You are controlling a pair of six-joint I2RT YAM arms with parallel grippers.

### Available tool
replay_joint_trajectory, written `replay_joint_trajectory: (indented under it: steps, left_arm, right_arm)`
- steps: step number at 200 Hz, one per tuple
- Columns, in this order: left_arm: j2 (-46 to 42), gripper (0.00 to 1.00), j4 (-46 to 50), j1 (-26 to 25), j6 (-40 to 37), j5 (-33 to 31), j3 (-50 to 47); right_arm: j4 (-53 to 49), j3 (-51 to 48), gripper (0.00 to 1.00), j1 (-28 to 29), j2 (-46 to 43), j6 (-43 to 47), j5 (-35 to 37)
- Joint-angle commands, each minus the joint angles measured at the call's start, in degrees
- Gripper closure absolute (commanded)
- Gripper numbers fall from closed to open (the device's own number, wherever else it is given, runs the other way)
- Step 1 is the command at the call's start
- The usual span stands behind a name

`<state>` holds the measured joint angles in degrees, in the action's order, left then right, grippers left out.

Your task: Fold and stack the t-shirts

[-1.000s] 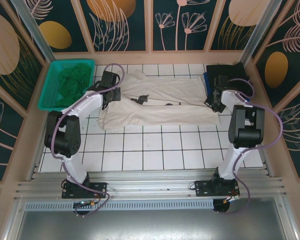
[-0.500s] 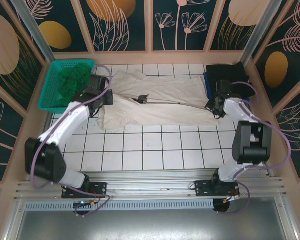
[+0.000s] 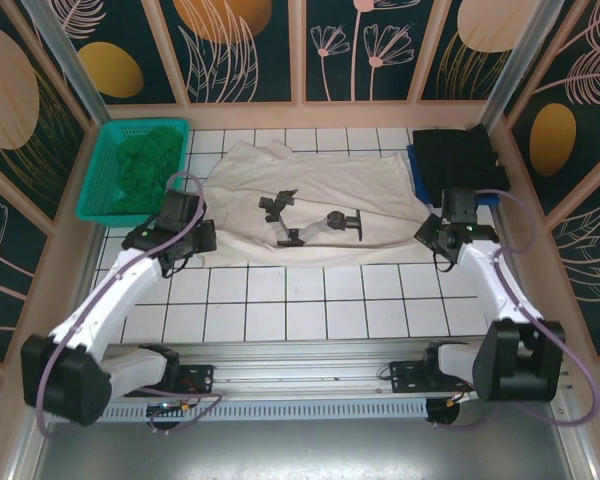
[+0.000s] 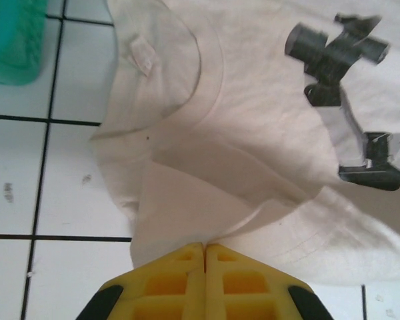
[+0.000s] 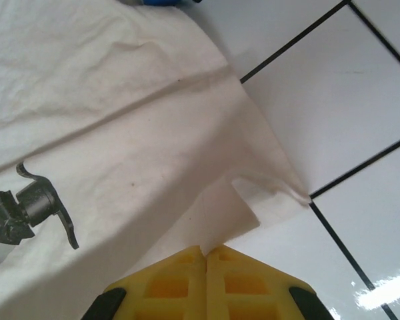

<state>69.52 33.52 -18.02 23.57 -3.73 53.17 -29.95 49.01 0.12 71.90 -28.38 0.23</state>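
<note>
**Both grippers pinch the cream shirt's near edge**

The cream shirt (image 3: 330,190) lies spread across the table's far half, print up and collar to the left. The left gripper (image 4: 205,248) and right gripper (image 5: 205,250), jaws closed, each pinch one end of its near edge. This probably lets the edge lift level for a fold.

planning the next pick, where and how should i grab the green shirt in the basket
Pinch a raised fold near the middle of the green shirt, coming straight down from above. It lies crumpled in the teal basket, whose walls block any sideways approach.
</note>
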Motion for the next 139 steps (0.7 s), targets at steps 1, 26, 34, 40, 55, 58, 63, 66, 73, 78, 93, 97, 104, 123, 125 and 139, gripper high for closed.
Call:
replay_joint_trajectory:
  steps: [1, 26, 34, 40, 55, 58, 63, 66, 73, 78, 93, 97, 104, 123, 125, 139]
  left_arm:
    - [8.0, 1.00, -4.2, -0.2, -1.8, 0.4, 4.8]
    - [16.1, 1.00, -5.1, -0.2, -3.6, -2.3, 10.8]
    - [18.7, 1.00, -5.0, -0.2, -4.3, -2.8, 12.6]
    - [20.6, 1.00, -4.7, -0.2, -4.7, -3.2, 14.0]
    - [24.3, 1.00, -4.5, -0.2, -5.2, -4.9, 16.6]
    - [24.9, 1.00, -4.5, -0.2, -5.3, -5.1, 17.1]
    - [25.7, 1.00, -4.6, -0.2, -5.5, -5.3, 17.8]
    - [26.2, 1.00, -4.7, -0.2, -5.6, -5.5, 18.1]
    - [26.9, 1.00, -4.8, -0.2, -5.8, -5.8, 18.9]
    - [27.2, 1.00, -4.9, -0.2, -5.9, -6.4, 19.4]
    - [28.0, 1.00, -5.5, -0.1, -6.1, -7.6, 20.9]
    - [28.1, 1.00, -5.5, -0.1, -6.1, -7.8, 21.3]
    - [28.3, 1.00, -5.4, -0.1, -5.9, -8.3, 22.0]
    - [28.3, 1.00, -6.4, -0.1, -6.4, -7.9, 22.8]
    - [29.1, 1.00, -6.4, -0.1, -6.4, -7.9, 22.9]
    - [31.4, 1.00, -5.7, -0.1, -6.8, -8.8, 24.2]
  right_arm:
    - [5.0, 5.0, 1.00, 0.2, 9.1, 2.4, 0.4]
    - [5.7, 11.9, 1.00, 0.2, 18.9, 4.2, 2.1]
    - [5.7, 13.3, 1.00, 0.2, 20.8, 4.4, 2.3]
    - [5.7, 14.3, 1.00, 0.2, 22.1, 4.5, 2.6]
    - [5.8, 16.0, 1.00, 0.2, 24.6, 4.7, 2.8]
    - [5.7, 16.3, 1.00, 0.2, 24.9, 4.7, 3.0]
    - [5.7, 16.6, 1.00, 0.2, 25.5, 4.7, 3.2]
    - [5.7, 16.6, 1.00, 0.2, 25.6, 4.7, 3.3]
    - [6.1, 16.6, 1.00, 0.1, 26.0, 4.9, 3.4]
    - [6.2, 16.6, 1.00, 0.1, 26.2, 4.9, 3.7]
    - [6.7, 16.8, 1.00, 0.0, 27.0, 5.3, 4.4]
    - [6.6, 17.0, 1.00, 0.0, 27.2, 5.3, 4.5]
    - [6.4, 17.4, 1.00, 0.0, 27.5, 5.4, 4.8]
    - [7.3, 17.4, 1.00, -0.1, 27.6, 5.7, 5.1]
    - [7.4, 17.5, 1.00, -0.1, 27.8, 5.7, 5.0]
    - [7.1, 17.8, 1.00, -0.3, 28.6, 5.7, 5.5]
